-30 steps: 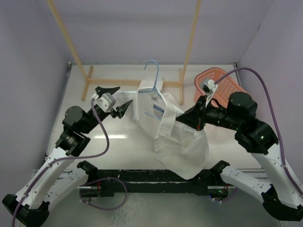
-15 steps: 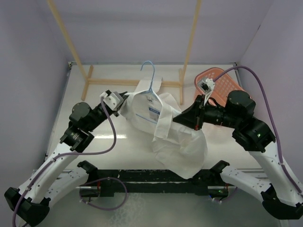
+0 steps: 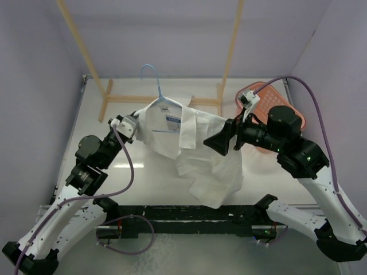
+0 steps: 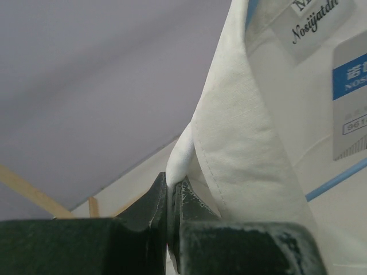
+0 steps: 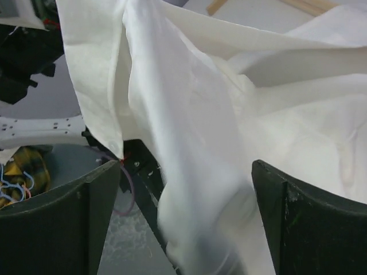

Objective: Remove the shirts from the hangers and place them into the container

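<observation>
White glossy tabletop (image 3: 143, 172), lilac walls (image 3: 172, 34) all round, tan rack poles (image 3: 86, 51) at back. Shirt (image 3: 200, 149) w/ blue hanger (image 3: 153, 80) mid-table. L gripper (image 4: 170, 183) pinched tight on a fold of the shirt's edge. R gripper (image 5: 186, 169) wide apart, gripping nothing. Basket (image 3: 252, 91) in back-right corner.

Matt cloth shirt (image 3: 200, 163), plastic basket (image 3: 269, 95)

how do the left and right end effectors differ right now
The left end effector is shut, pinching a fold of the white shirt beside its collar; the right end effector stands wide open and clamps nothing. In the top view the left one meets the shirt's left edge, the right one its right edge. Both point inward at the shirt, cloth close before them.
</observation>
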`<state>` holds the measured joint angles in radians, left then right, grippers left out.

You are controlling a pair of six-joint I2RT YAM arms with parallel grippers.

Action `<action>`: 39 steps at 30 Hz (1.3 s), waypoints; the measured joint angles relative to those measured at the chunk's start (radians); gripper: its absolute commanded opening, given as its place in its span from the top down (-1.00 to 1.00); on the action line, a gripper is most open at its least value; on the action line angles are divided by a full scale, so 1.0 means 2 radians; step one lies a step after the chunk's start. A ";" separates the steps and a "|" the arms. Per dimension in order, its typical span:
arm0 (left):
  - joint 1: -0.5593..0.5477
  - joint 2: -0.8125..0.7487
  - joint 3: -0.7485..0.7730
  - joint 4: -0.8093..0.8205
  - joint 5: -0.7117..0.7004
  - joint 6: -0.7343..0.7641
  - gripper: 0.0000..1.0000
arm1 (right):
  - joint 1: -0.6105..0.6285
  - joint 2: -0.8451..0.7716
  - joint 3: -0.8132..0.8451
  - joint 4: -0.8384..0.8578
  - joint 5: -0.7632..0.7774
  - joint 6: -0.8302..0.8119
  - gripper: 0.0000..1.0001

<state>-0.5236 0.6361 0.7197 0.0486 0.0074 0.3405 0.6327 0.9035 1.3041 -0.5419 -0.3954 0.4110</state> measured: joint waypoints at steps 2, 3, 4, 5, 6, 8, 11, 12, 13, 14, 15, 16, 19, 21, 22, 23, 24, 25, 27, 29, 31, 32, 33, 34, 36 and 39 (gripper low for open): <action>0.000 -0.002 0.000 0.005 -0.022 -0.003 1.00 | 0.000 0.003 0.020 -0.027 0.039 -0.006 -1.00; 0.000 -0.003 0.000 0.006 -0.029 -0.003 1.00 | 0.000 0.004 0.029 -0.033 0.055 -0.007 -1.00; 0.001 -0.003 0.000 0.006 -0.037 -0.002 1.00 | 0.000 0.003 0.038 -0.037 0.069 -0.007 -1.00; 0.001 -0.003 0.000 0.005 -0.044 -0.001 1.00 | 0.000 0.001 0.046 -0.039 0.078 -0.007 -0.98; 0.001 -0.002 0.000 0.005 -0.051 0.001 1.00 | 0.000 -0.002 0.053 -0.041 0.089 -0.007 -0.95; 0.002 0.004 0.000 0.004 -0.064 0.002 1.00 | 0.000 -0.009 0.061 -0.041 0.102 -0.007 -0.87; 0.002 0.019 0.005 -0.005 -0.088 0.008 1.00 | 0.000 -0.018 0.062 -0.040 0.115 -0.007 -0.70; 0.002 0.027 0.008 -0.011 -0.098 0.010 1.00 | 0.000 -0.020 0.062 -0.038 0.117 -0.007 -0.68; 0.002 0.033 0.012 -0.015 -0.105 0.012 1.00 | 0.000 -0.019 0.063 -0.037 0.123 -0.007 -0.67; 0.002 0.042 0.018 -0.024 -0.115 0.017 1.00 | 0.000 -0.015 0.065 -0.037 0.127 -0.009 -0.67; 0.002 0.052 0.026 -0.034 -0.126 0.021 1.00 | 0.000 -0.007 0.071 -0.039 0.136 -0.011 -0.67; 0.002 0.059 0.033 -0.043 -0.134 0.023 1.00 | 0.001 0.004 0.080 -0.043 0.144 -0.015 -0.67; 0.002 0.089 0.070 -0.078 -0.158 0.031 1.00 | 0.001 0.047 0.117 -0.051 0.177 -0.029 -0.67; 0.002 0.100 0.095 -0.096 -0.161 0.031 1.00 | 0.001 0.075 0.138 -0.051 0.192 -0.036 -0.67; 0.002 0.101 0.102 -0.101 -0.160 0.031 1.00 | 0.001 0.091 0.143 -0.049 0.197 -0.040 -0.67; 0.002 0.102 0.111 -0.105 -0.160 0.030 1.00 | 0.001 0.103 0.146 -0.050 0.201 -0.042 -0.67; 0.002 0.103 0.121 -0.109 -0.159 0.029 1.00 | 0.002 0.115 0.148 -0.050 0.203 -0.045 -0.67; 0.002 0.106 0.132 -0.113 -0.158 0.027 1.00 | 0.003 0.129 0.150 -0.052 0.203 -0.047 -0.67; 0.002 0.121 0.158 -0.120 -0.153 0.024 1.00 | 0.009 0.155 0.156 -0.052 0.205 -0.052 -0.67; 0.001 0.141 0.181 -0.123 -0.147 0.022 1.00 | 0.019 0.175 0.162 -0.052 0.207 -0.056 -0.66; -0.004 0.160 0.192 -0.122 -0.146 0.021 1.00 | 0.026 0.185 0.166 -0.052 0.209 -0.059 -0.65; -0.009 0.166 0.193 -0.123 -0.146 0.022 1.00 | 0.030 0.188 0.169 -0.052 0.212 -0.060 -0.65; -0.017 0.172 0.193 -0.126 -0.149 0.022 1.00 | 0.032 0.189 0.173 -0.052 0.214 -0.060 -0.64; -0.026 0.178 0.193 -0.129 -0.151 0.023 1.00 | 0.035 0.190 0.178 -0.051 0.216 -0.062 -0.63; -0.051 0.192 0.193 -0.132 -0.161 0.025 1.00 | 0.043 0.189 0.187 -0.050 0.222 -0.064 -0.62; -0.086 0.210 0.193 -0.132 -0.174 0.031 1.00 | 0.056 0.190 0.197 -0.046 0.243 -0.066 -0.59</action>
<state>-0.6949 1.0569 1.1053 -0.2157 -0.3405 0.4034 0.7448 1.2827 1.6974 -0.6331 0.0898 0.2787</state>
